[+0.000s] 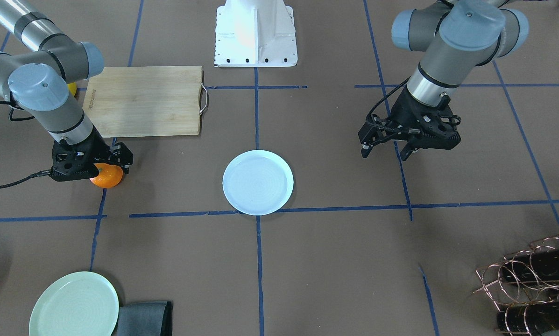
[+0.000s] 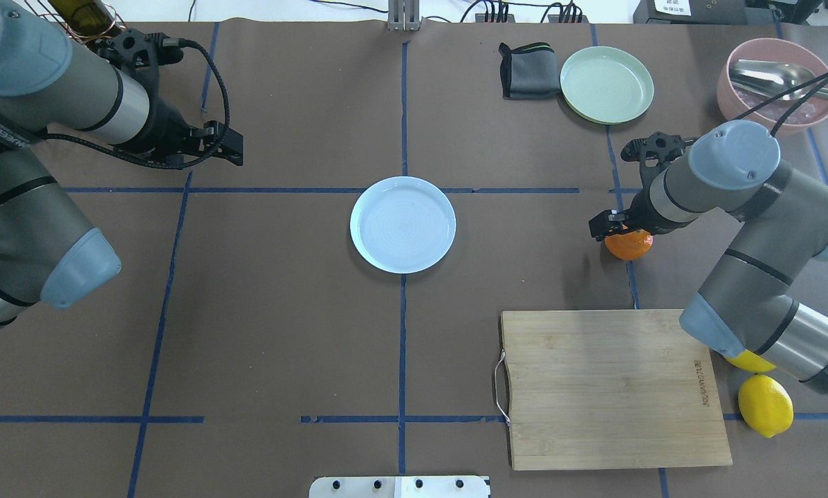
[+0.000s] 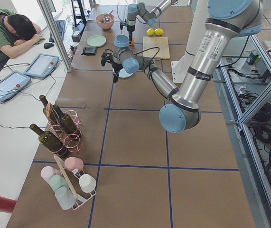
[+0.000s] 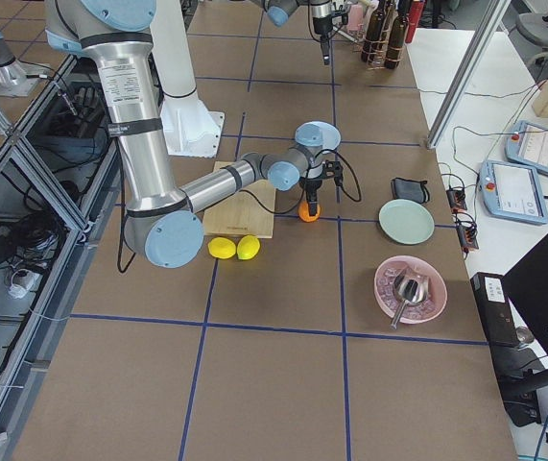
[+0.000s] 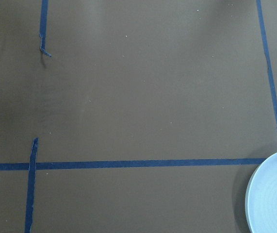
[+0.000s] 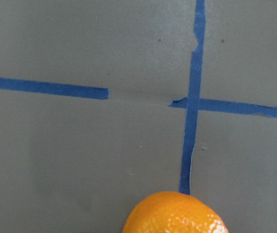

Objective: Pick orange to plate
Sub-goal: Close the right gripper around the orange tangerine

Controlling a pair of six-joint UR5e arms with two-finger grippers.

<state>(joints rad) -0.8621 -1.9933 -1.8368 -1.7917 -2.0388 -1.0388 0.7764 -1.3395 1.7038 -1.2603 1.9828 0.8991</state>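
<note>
**A:** Where do we find the orange?

**B:** We see the orange on the right side of the table, well apart from the plate, which sits in the middle. The fruit looks to lie on a strip of blue tape, just beyond the far edge of the cutting board.

**A:** And the right claw?

**B:** The right claw is low over the orange, its black body covering part of the fruit. We cannot tell whether it is clamped on the fruit or merely around it. Its tips are hidden, and its wrist camera shows only the orange at the lower edge.

**A:** The left claw?

**B:** The left claw hangs over bare table, left of the plate and a little farther out. Its two fingers are spread apart with nothing between them.

**A:** What else do we note?

**B:** Two lemons lie by the board's right side. A green plate sits at the far right, beside a folded dark cloth.
</note>
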